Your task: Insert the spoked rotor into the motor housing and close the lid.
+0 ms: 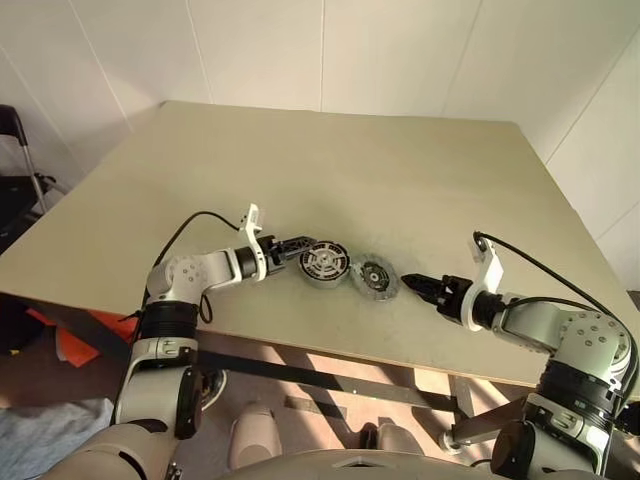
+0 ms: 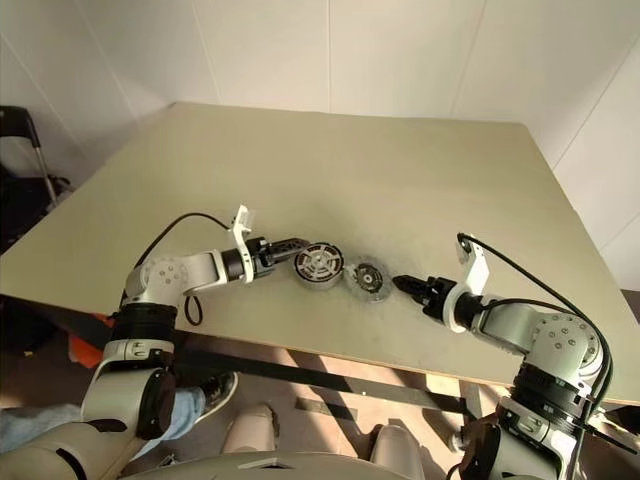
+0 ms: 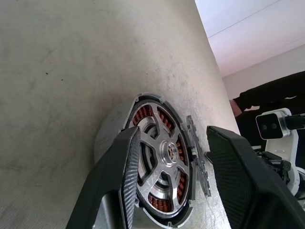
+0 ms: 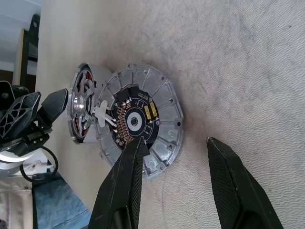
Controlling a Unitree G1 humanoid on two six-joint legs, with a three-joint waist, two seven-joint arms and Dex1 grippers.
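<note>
**Though Filled, Not Yet Covered**

Pictured flat on the tan table (image 1: 420, 170): the motor housing (image 1: 325, 264), thick and round, with copper-orange windings glowing between silver spokes. Seated inside the housing, the spoked rotor (image 3: 164, 153), its hub at the housing's centre and its face level with the housing's rim.

Lying just beside the housing on its right, the lid (image 1: 375, 277), grey and jagged at the edge, with a dark board and a silver-white ring at its middle. Impossible to tell whether touching the housing or barely apart from it.

Poised just left of the housing, the left gripper (image 1: 299, 244), with fingers (image 3: 119, 181) spread and released, grasping nothing. Seen from the left wrist, one tip crossing in front of the housing's rim and the other standing off to its far side.

Hovering to the right of the housing, beyond the lid, the right gripper (image 1: 410, 282), pointing back toward the housing. Fingers (image 4: 124, 186) likewise parted and empty, close to the lid's outer edge but not clamped on it.

Trailing away from the left gripper's wrist, a black cable (image 1: 195, 222) looping over the left arm.
</note>
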